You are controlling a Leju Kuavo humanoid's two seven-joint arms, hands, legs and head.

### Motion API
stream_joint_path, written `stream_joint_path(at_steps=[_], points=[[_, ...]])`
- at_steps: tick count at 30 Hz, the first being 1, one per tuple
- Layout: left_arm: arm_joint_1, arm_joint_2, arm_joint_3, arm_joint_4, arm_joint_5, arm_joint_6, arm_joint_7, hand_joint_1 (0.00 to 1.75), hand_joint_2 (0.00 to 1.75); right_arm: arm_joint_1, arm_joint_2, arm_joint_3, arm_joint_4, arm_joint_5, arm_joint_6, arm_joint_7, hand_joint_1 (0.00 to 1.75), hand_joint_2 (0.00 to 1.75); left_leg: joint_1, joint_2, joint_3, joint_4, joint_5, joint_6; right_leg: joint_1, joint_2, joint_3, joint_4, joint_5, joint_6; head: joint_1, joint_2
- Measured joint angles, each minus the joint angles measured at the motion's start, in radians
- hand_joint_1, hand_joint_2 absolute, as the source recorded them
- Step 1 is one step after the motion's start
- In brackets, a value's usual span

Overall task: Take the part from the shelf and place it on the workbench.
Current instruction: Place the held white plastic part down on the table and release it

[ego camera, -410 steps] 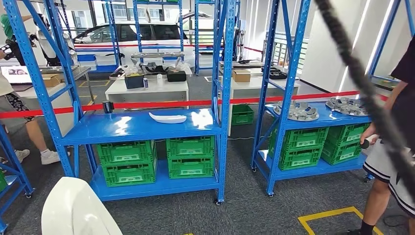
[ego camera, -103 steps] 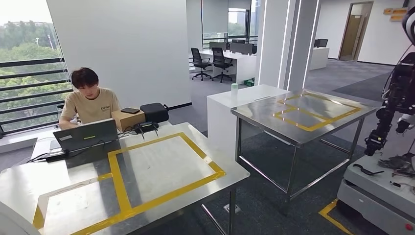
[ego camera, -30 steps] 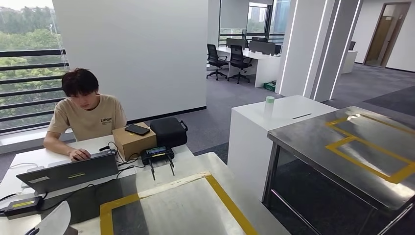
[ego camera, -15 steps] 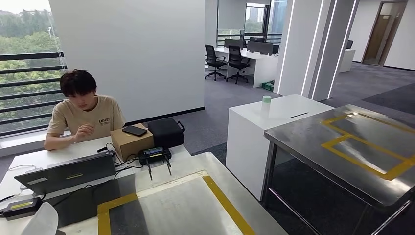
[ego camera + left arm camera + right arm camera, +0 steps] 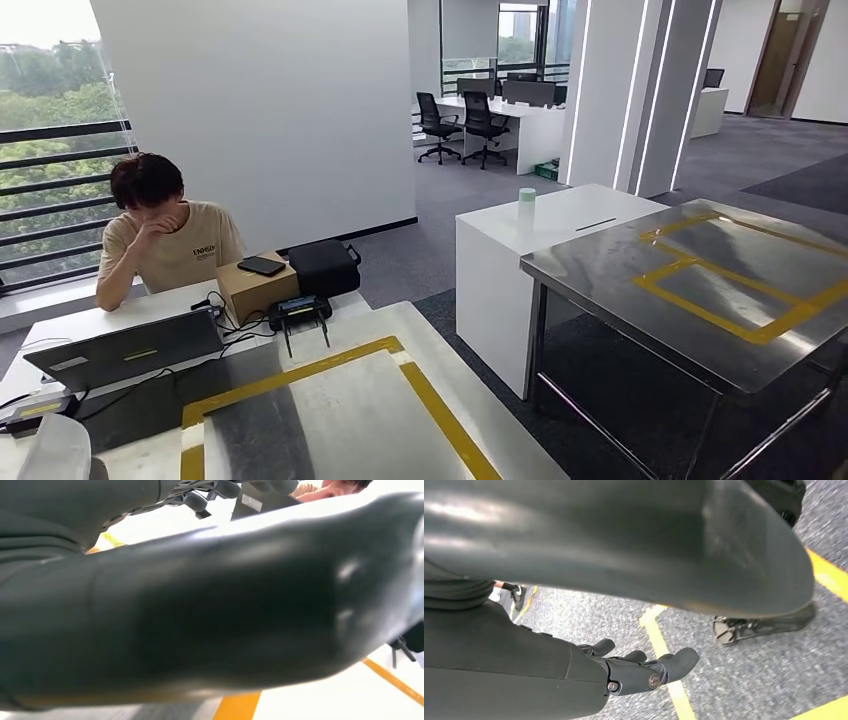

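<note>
The white curved part shows at the bottom left corner of the head view, over the near end of the steel workbench with its yellow tape rectangle. My left hand shows dark fingers above pale bench surface and yellow tape; it holds the part, though its own grey bulk hides the grip. My right hand hangs over grey carpet and yellow floor tape, fingers spread and holding nothing.
Across the bench sits a person behind a laptop, a cardboard box, a black case and a controller. To the right stand a white cabinet and a second steel bench.
The whole picture has shifted, so the camera moved. The taped bench now lies slightly farther from me. The person has raised a hand to the face.
</note>
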Motion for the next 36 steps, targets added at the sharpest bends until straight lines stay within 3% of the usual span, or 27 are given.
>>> stream_joint_path(at_steps=[1, 3, 5, 7, 8, 9, 10, 12, 13, 14, 15, 17, 19, 20, 22, 23, 25, 27, 28, 29, 30, 32, 34, 36], points=[[-0.002, -0.001, 0.0, 0.0, -0.001, 0.0, -0.001, 0.0, 0.0, 0.0, 0.0, 0.0, 0.0, -0.002, 0.0, 0.0, 0.0, 0.0, -0.005, -0.001, 0.046, -0.055, 0.022, 0.01, 0.004, 0.0, -0.012, 0.0, 0.011, 0.0, 0.0, 0.0], [-0.01, -0.002, 0.0, -0.002, -0.002, -0.001, -0.003, 0.0, 0.0, -0.001, 0.0, 0.0, 0.0, -0.004, 0.0, 0.0, 0.0, 0.0, -0.017, -0.001, 0.141, -0.188, 0.036, 0.027, 0.008, 0.001, -0.028, 0.0, 0.031, 0.004, 0.001, 0.0], [-0.016, -0.002, -0.001, -0.004, -0.004, -0.002, -0.005, 0.0, 0.0, -0.001, 0.0, 0.0, 0.0, -0.006, 0.0, -0.002, 0.0, 0.0, -0.027, 0.0, 0.178, -0.255, 0.03, 0.035, 0.006, 0.001, -0.032, -0.003, 0.047, 0.014, 0.001, 0.0], [-0.02, -0.003, -0.001, -0.002, -0.005, -0.002, -0.006, 0.0, 0.0, -0.001, 0.0, 0.0, 0.0, -0.007, 0.0, -0.003, 0.0, 0.0, -0.029, 0.002, 0.172, -0.267, 0.048, 0.042, 0.002, 0.001, -0.032, -0.006, 0.058, 0.026, 0.0, 0.0], [-0.022, -0.004, -0.001, -0.001, -0.006, -0.002, -0.005, 0.0, 0.0, 0.0, -0.001, 0.0, 0.0, -0.007, 0.0, -0.004, 0.0, 0.0, -0.027, 0.004, 0.166, -0.272, 0.059, 0.049, 0.001, 0.002, -0.036, 0.001, 0.047, 0.032, 0.0, 0.0], [-0.023, -0.005, -0.001, -0.001, -0.008, -0.002, -0.006, 0.0, 0.0, 0.0, -0.001, 0.0, 0.0, -0.007, 0.0, -0.004, 0.0, 0.0, -0.024, 0.006, 0.157, -0.277, 0.072, 0.055, 0.0, 0.002, -0.044, 0.022, 0.018, 0.038, 0.0, 0.0], [-0.025, -0.006, -0.001, 0.001, -0.008, -0.002, -0.007, 0.0, 0.0, 0.0, -0.001, 0.0, 0.0, -0.007, 0.0, -0.004, 0.0, 0.0, -0.021, 0.008, 0.146, -0.279, 0.084, 0.059, -0.003, 0.002, -0.056, 0.061, -0.028, 0.043, 0.0, -0.001], [-0.025, -0.006, -0.001, 0.004, -0.009, -0.002, -0.009, 0.0, 0.0, 0.0, -0.001, 0.0, 0.0, -0.007, 0.001, -0.006, 0.0, 0.0, -0.02, 0.01, 0.12, -0.278, 0.107, 0.062, -0.008, 0.001, -0.081, 0.175, -0.122, 0.052, 0.001, -0.001], [-0.025, -0.006, -0.001, 0.007, -0.009, -0.002, -0.011, 0.0, 0.0, 0.0, -0.002, 0.0, 0.0, -0.007, 0.001, -0.007, 0.0, 0.0, -0.019, 0.012, 0.105, -0.277, 0.119, 0.061, -0.012, 0.001, -0.086, 0.224, -0.142, 0.057, 0.001, -0.001], [-0.024, -0.007, -0.001, 0.01, -0.009, -0.001, -0.012, 0.0, 0.0, 0.0, -0.003, 0.0, 0.0, -0.007, 0.0, -0.009, 0.0, 0.0, -0.018, 0.013, 0.089, -0.274, 0.132, 0.059, -0.014, 0.001, -0.079, 0.251, -0.137, 0.061, 0.001, -0.001], [-0.023, -0.007, -0.001, 0.013, -0.009, 0.001, -0.014, 0.0, 0.0, 0.0, -0.004, 0.0, 0.0, -0.007, 0.0, -0.01, 0.0, 0.0, -0.017, 0.014, 0.071, -0.271, 0.143, 0.055, -0.017, 0.0, -0.057, 0.246, -0.113, 0.064, 0.001, -0.001], [-0.022, -0.007, -0.001, 0.017, -0.008, 0.005, -0.016, 0.0, 0.0, -0.001, -0.005, 0.0, 0.0, -0.007, 0.0, -0.012, 0.0, 0.0, -0.012, 0.015, 0.038, -0.259, 0.162, 0.044, -0.021, -0.001, 0.032, 0.143, -0.073, 0.07, 0.002, -0.001], [-0.022, -0.007, -0.001, 0.02, -0.008, 0.008, -0.019, 0.0, 0.0, -0.002, -0.006, -0.001, 0.0, -0.007, 0.0, -0.013, 0.0, 0.0, -0.011, 0.016, 0.018, -0.246, 0.175, 0.031, -0.019, 0.0, 0.112, 0.024, -0.085, 0.062, 0.002, 0.0], [-0.023, -0.006, -0.001, 0.021, -0.008, 0.01, -0.02, 0.0, 0.0, -0.002, -0.006, -0.001, 0.0, -0.007, 0.0, -0.013, 0.0, 0.0, -0.011, 0.016, 0.015, -0.243, 0.181, 0.024, -0.017, 0.001, 0.129, -0.007, -0.098, 0.055, 0.001, 0.0], [-0.025, -0.007, -0.001, 0.025, -0.01, 0.012, -0.021, 0.0, 0.0, -0.002, -0.006, -0.001, 0.0, -0.007, 0.0, -0.012, 0.0, 0.0, -0.009, 0.016, 0.015, -0.244, 0.193, 0.01, -0.013, 0.0, 0.124, -0.014, -0.091, 0.035, 0.0, -0.001], [-0.025, -0.007, -0.001, 0.027, -0.011, 0.013, -0.021, 0.0, 0.0, -0.002, -0.006, -0.001, 0.0, -0.007, 0.0, -0.011, 0.0, 0.0, -0.007, 0.014, 0.01, -0.24, 0.188, 0.004, -0.013, -0.002, 0.118, -0.015, -0.082, 0.027, 0.0, -0.001], [-0.027, -0.006, -0.002, 0.033, -0.013, 0.015, -0.021, 0.0, 0.0, -0.002, -0.006, -0.001, 0.0, -0.008, 0.0, -0.01, 0.0, 0.0, -0.004, 0.008, -0.01, -0.19, 0.124, -0.005, -0.014, -0.006, 0.098, -0.018, -0.059, 0.011, 0.0, -0.001], [-0.03, -0.006, -0.002, 0.041, -0.014, 0.02, -0.022, 0.0, 0.0, -0.003, -0.007, -0.002, 0.0, -0.008, 0.0, -0.01, 0.0, 0.0, -0.003, 0.004, -0.037, -0.076, 0.027, -0.01, -0.012, -0.007, 0.071, -0.017, -0.036, 0.004, -0.001, -0.001], [-0.032, -0.007, -0.003, 0.045, -0.014, 0.021, -0.022, 0.0, 0.0, -0.003, -0.007, -0.002, 0.0, -0.008, 0.0, -0.01, 0.0, 0.0, -0.003, 0.004, -0.043, -0.021, 0.001, -0.012, -0.01, -0.007, 0.055, -0.017, -0.024, 0.003, -0.001, -0.001], [-0.033, -0.007, -0.003, 0.049, -0.014, 0.022, -0.022, 0.0, 0.0, -0.003, -0.007, -0.003, 0.0, -0.008, 0.0, -0.01, 0.0, 0.0, -0.003, 0.003, -0.039, 0.015, -0.003, -0.012, -0.009, -0.007, 0.038, -0.016, -0.012, 0.004, -0.001, -0.001], [-0.034, -0.007, -0.004, 0.052, -0.014, 0.022, -0.022, 0.0, 0.0, -0.002, -0.007, -0.003, 0.0, -0.008, 0.0, -0.01, 0.0, 0.0, -0.003, 0.003, -0.02, 0.019, 0.014, -0.011, -0.007, -0.007, 0.022, -0.014, 0.001, 0.005, -0.001, -0.001], [-0.037, -0.007, -0.004, 0.056, -0.014, 0.023, -0.022, 0.0, 0.0, -0.003, -0.007, -0.004, 0.0, -0.008, 0.0, -0.01, 0.0, 0.0, -0.003, 0.002, 0.063, -0.067, 0.056, -0.006, -0.006, -0.006, -0.005, -0.012, 0.024, 0.01, -0.001, 0.0], [-0.044, -0.007, -0.005, 0.057, -0.014, 0.024, -0.023, 0.0, 0.0, -0.003, -0.007, -0.004, 0.0, -0.008, 0.0, -0.01, 0.0, 0.0, -0.007, -0.002, 0.162, -0.201, 0.049, 0.003, -0.004, -0.004, -0.022, -0.011, 0.045, 0.02, -0.001, 0.0], [-0.05, -0.007, -0.006, 0.059, -0.014, 0.027, -0.024, 0.0, 0.0, -0.003, -0.007, -0.005, 0.0, -0.008, 0.0, -0.01, 0.0, 0.0, -0.016, -0.005, 0.195, -0.265, 0.034, 0.015, -0.006, -0.004, -0.028, -0.014, 0.065, 0.032, -0.001, -0.001]])
